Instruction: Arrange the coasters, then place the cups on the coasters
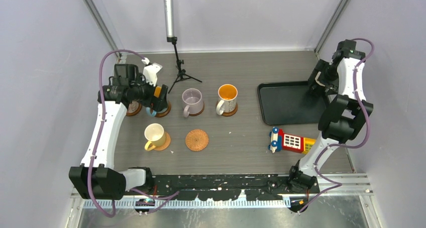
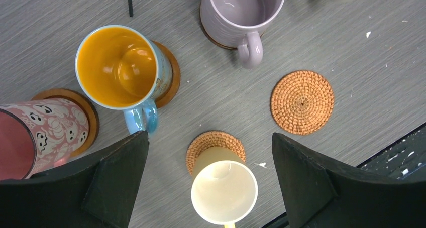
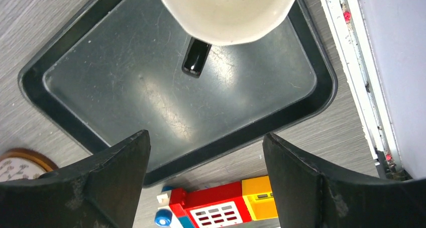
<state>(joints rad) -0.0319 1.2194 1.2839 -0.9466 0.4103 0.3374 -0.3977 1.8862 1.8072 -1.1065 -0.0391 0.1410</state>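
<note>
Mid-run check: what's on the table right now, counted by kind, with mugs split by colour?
Mugs: 6 (pink, blue, lilac, white, yellow, black)
Coasters: 6 (5 under mugs, 1 bare woven coaster)
Tray: 1
Toy phone: 1
Tripod stand: 1
Total: 15

No readable text — none anywhere.

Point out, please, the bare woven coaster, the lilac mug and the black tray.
bare woven coaster (image 2: pixel 302 102), left wrist view, its centre.
lilac mug (image 1: pixel 192 98), top external view, its open inside.
black tray (image 1: pixel 284 105), top external view, bare floor.
</note>
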